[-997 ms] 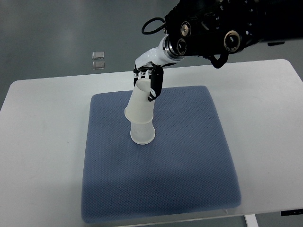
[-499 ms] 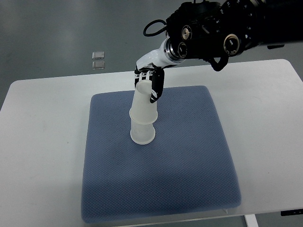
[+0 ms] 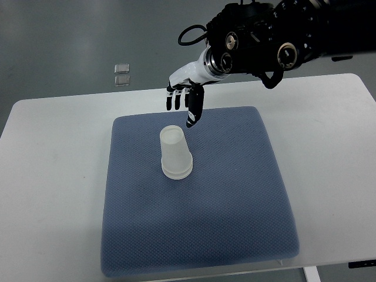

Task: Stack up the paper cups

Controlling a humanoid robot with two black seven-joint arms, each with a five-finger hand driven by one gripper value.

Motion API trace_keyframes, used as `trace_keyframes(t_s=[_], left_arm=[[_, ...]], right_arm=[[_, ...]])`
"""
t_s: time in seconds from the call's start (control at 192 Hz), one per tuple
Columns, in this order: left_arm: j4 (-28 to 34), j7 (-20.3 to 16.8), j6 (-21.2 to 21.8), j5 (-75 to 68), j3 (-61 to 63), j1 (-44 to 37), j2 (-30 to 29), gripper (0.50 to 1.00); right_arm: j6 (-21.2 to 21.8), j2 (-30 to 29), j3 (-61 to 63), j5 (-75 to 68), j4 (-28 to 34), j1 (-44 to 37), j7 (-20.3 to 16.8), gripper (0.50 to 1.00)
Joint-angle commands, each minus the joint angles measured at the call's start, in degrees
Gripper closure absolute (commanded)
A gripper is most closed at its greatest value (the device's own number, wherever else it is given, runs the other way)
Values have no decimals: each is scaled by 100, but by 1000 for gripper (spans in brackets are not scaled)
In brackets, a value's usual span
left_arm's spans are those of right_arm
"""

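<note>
Grey floor beyond white worktop [image 3: 59,147]; blue pad [image 3: 223,223] centred on it. Paper cups [image 3: 175,154] upside down, nested, upright on pad, upper-centre. Right hand [image 3: 187,98] at 12 o'clock of stack, apart from it, fingers spread, empty. Judged: release step done; next move calls for retracting clear without nudging stack.

Two white paper cups [image 3: 175,155], nested upside down.
The stack stands upright just left of the frame's centre, rims down, flat base up, nothing touching it.
</note>
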State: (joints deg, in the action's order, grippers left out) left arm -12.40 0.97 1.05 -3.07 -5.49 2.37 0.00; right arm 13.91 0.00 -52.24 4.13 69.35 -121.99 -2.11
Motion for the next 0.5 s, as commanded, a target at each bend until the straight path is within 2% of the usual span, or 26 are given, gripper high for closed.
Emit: trace_keyframes(t_s=[0.0,0.088,0.26,0.343,0.436,0.494], left_arm=[[-8,0,0,0,4,0,0,500],[1,0,0,0,4,0,0,500],[1,0,0,0,4,-9,0,500],[-8,0,0,0,-5,-9,0,500],[-8,0,0,0,-5,-9,0,500],[-8,0,0,0,4,-9,0,500]], right_arm=[[-2,0,12,-9,0,-27,0,707],[-55,0,29,-17,-9,-27,9,705],[-644,0,100,-580,-18,272,53,703],[-1163,18,293,-1011,-88,571,97,703],[-1891,570,1013,-1248,-132,1142,194,703],[-2138,949,1567,-1257,-167,1538,220,703]])
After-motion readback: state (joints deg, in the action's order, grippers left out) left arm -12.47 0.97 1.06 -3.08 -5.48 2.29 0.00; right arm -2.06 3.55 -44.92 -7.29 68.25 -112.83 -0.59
